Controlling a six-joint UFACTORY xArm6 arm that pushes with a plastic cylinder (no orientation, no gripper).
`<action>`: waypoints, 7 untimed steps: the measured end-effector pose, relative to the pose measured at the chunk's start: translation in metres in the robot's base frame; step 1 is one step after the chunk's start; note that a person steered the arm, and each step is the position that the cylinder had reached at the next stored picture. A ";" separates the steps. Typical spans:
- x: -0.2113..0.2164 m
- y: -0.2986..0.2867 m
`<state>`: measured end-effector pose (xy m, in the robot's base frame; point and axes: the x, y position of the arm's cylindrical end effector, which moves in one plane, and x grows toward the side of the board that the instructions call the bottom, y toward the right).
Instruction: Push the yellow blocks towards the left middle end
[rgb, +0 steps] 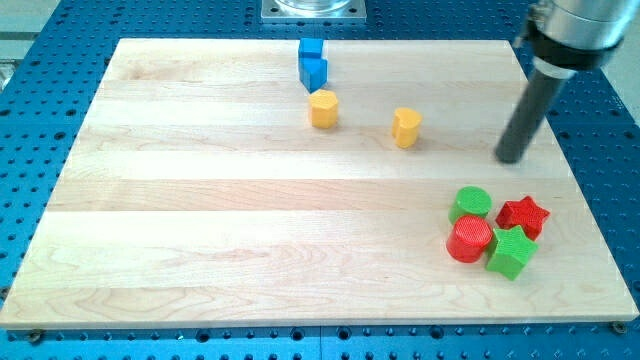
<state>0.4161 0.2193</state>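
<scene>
Two yellow plastic blocks on a pale wooden desk

No writing is seen; the rounded yellow block and notched yellow block are flanked by my tip, set rightward; no claw is fitted.

Two yellow blocks, upper centre: hexagonal one under the blue; heart-like one to its right, apart.

Surface: left half and bottom centre open. Toward the view's top, two blue blocks sit just above one yellow block. Red cylinder, green cylinder, red star, green block crowd bottom right.
</scene>
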 end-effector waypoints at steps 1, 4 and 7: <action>-0.026 -0.083; -0.035 -0.257; -0.045 -0.204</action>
<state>0.3714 0.0149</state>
